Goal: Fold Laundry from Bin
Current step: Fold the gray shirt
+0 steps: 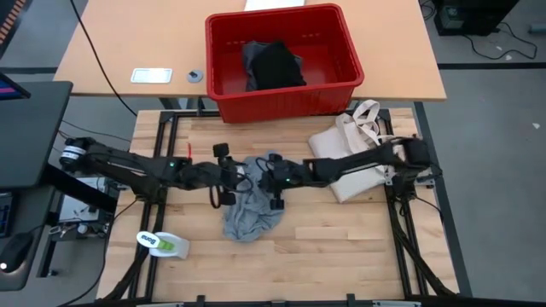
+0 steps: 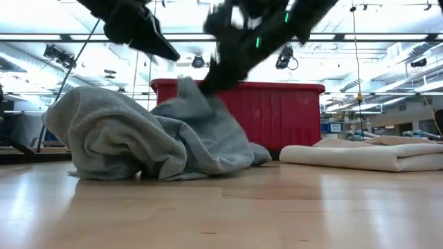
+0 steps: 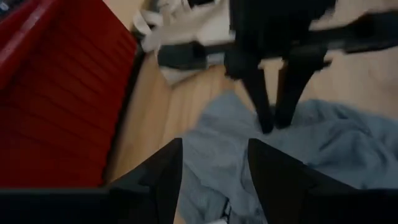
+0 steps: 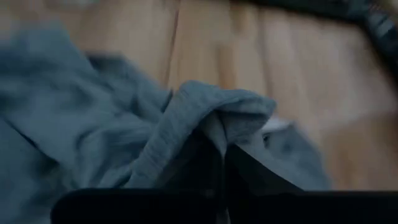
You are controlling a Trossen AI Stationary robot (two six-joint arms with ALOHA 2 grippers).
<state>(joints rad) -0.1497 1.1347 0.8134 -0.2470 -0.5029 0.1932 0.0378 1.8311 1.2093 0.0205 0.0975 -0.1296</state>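
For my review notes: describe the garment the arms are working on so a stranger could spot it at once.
Start at the red bin at the table's far edge. Just in front of it lies a crumpled light grey T-shirt, between both arms, the right claw pinching a fold. Its neighbour, the tote bag, is cream, with loop handles.

A lab: ceiling light strips (image 2: pixel 387 38), wooden workbench (image 1: pixel 341 247).
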